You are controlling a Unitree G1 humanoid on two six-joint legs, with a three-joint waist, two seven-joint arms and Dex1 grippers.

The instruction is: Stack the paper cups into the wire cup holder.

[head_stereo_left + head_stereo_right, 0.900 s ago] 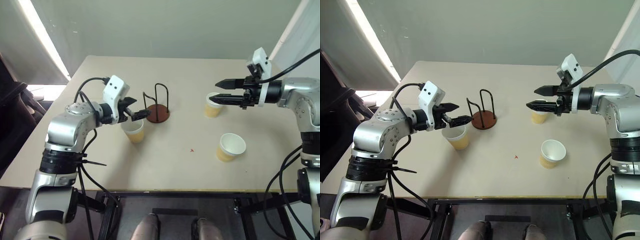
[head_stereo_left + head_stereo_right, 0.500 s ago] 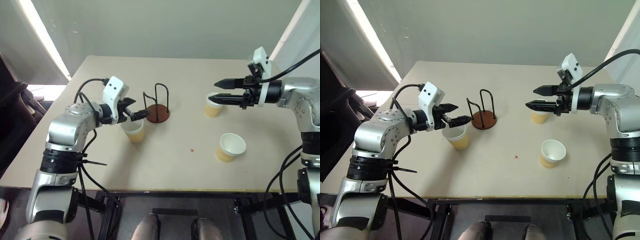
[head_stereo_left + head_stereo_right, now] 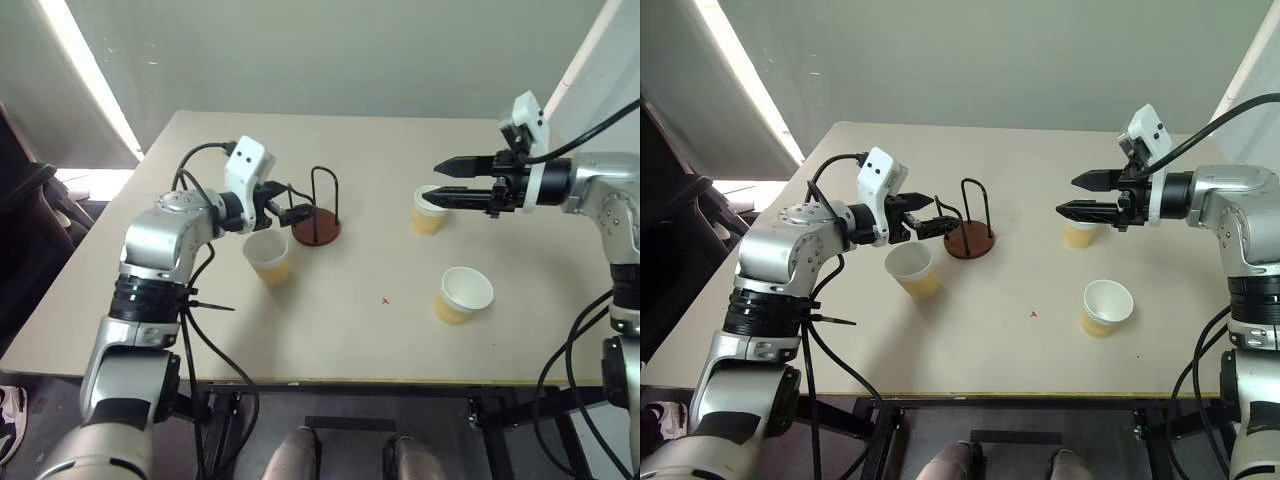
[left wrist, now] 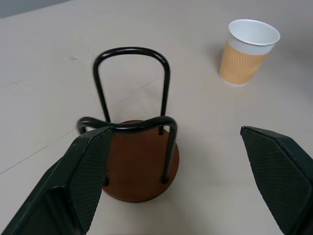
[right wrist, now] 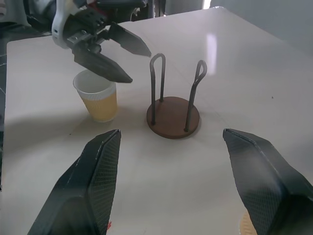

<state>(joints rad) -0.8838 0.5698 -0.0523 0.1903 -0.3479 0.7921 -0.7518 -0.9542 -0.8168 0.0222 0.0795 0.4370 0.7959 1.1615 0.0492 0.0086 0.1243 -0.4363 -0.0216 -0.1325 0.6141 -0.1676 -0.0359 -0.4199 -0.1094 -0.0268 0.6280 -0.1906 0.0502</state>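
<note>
Since the earlier frame, the left gripper (image 3: 291,205) has left the cup (image 3: 267,258) and hovers spread, empty, beside the wire cup holder (image 3: 315,222) at centre. Right gripper (image 3: 447,182) stays spread over the cup (image 3: 428,212) at right; a third cup (image 3: 463,294) stands lower right. No writing is legible.

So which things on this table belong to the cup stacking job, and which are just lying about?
Job:
- three paper cups: left, far right, near right
- wire cup holder

Lying about:
- small red mark on the table, nothing more
</note>
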